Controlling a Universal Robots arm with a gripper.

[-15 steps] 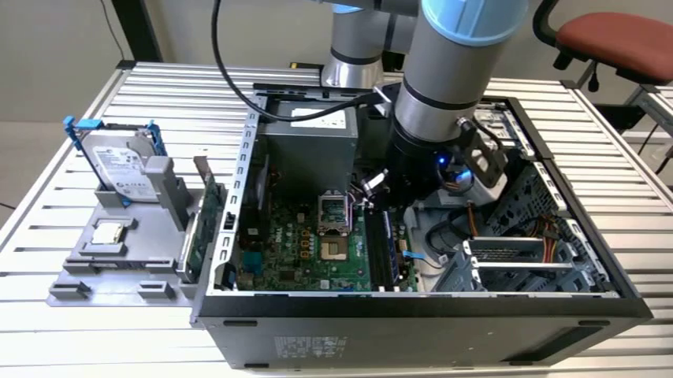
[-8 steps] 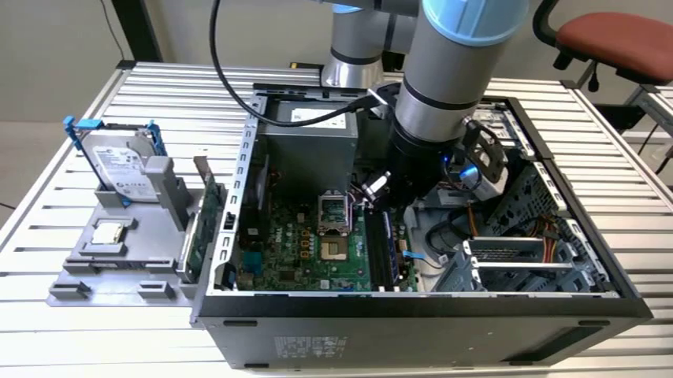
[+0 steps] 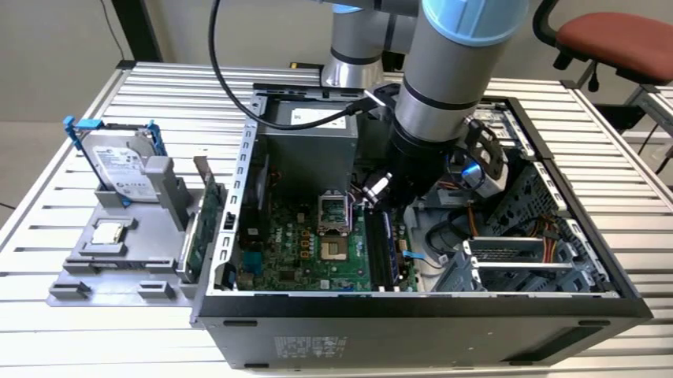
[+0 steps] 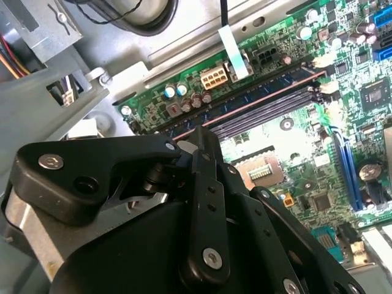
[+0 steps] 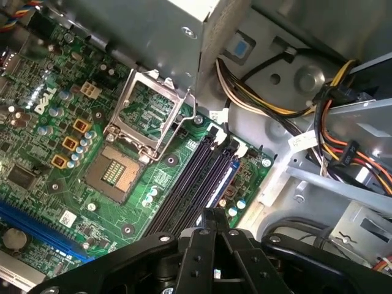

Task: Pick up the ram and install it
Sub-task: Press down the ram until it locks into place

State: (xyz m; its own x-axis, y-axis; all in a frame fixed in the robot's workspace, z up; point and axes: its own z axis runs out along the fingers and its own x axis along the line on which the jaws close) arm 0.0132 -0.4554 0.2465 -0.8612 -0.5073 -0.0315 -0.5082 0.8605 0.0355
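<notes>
The ram [image 3: 384, 248] is a dark bluish stick standing on edge in one of the memory slots of the motherboard [image 3: 305, 252], inside the open computer case [image 3: 421, 315]. In both wrist views it runs along the slots [image 4: 269, 86] [image 5: 223, 177] away from my fingers. My gripper [image 3: 377, 197] is low inside the case over the ram's far end. Its black fingers are shut together, tips [image 4: 197, 136] [image 5: 214, 215] right at that end of the stick. Whether they touch it I cannot tell.
The open CPU socket [image 5: 131, 138] lies beside the slots, and bundles of cables [image 5: 318, 110] and drive cages fill the case's other side. At the exterior view's left, a grey fixture [image 3: 116, 268] holds a silver hard drive [image 3: 116, 169] and a green card [image 3: 205, 213].
</notes>
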